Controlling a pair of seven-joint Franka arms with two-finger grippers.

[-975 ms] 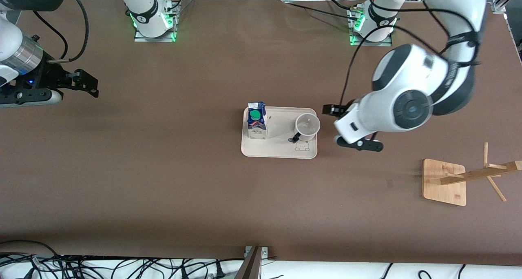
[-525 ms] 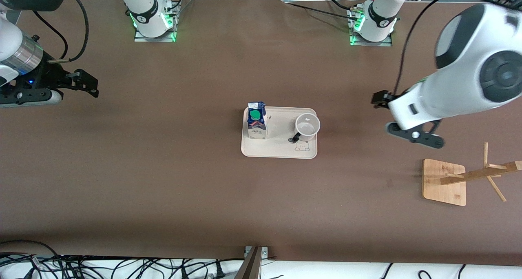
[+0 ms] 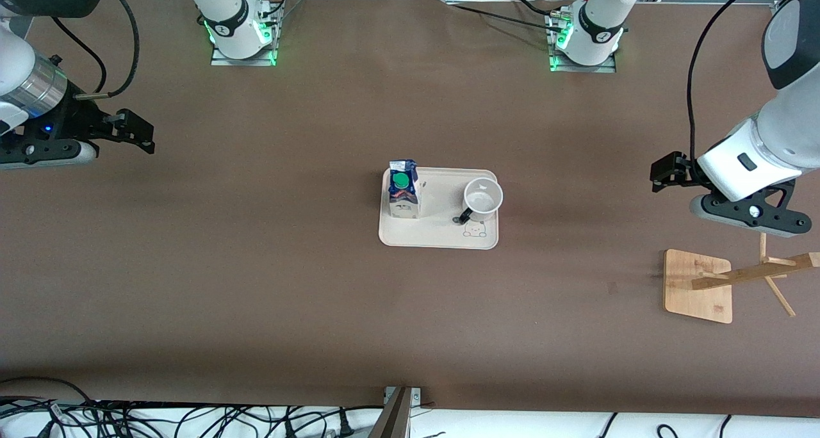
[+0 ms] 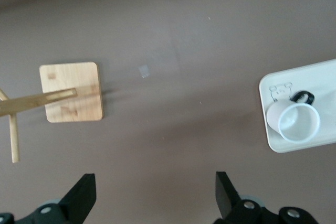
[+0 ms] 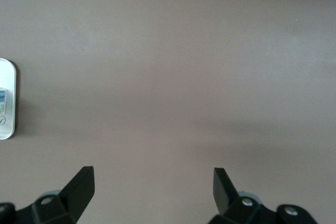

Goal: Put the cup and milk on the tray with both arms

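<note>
A: Where are the two arms?

B: The left gripper (image 3: 666, 172) hangs over the bare brown worktop (image 3: 256, 284) at the left arm's end, beside the wooden rack (image 3: 698, 285). Its fingers (image 4: 81, 198) are wide apart and hold nothing. The right gripper (image 3: 138, 130) hangs over the right arm's end, fingers (image 5: 79, 184) wide apart too, empty.

A: And the cup and milk?

B: Both stand upright on the cream tray (image 3: 435, 233) in the middle. The white cup (image 3: 482, 198) has its black handle pointing toward the front camera. The blue milk carton (image 3: 403, 191) with its green cap stands near the tray's edge toward the right arm's end.
</note>
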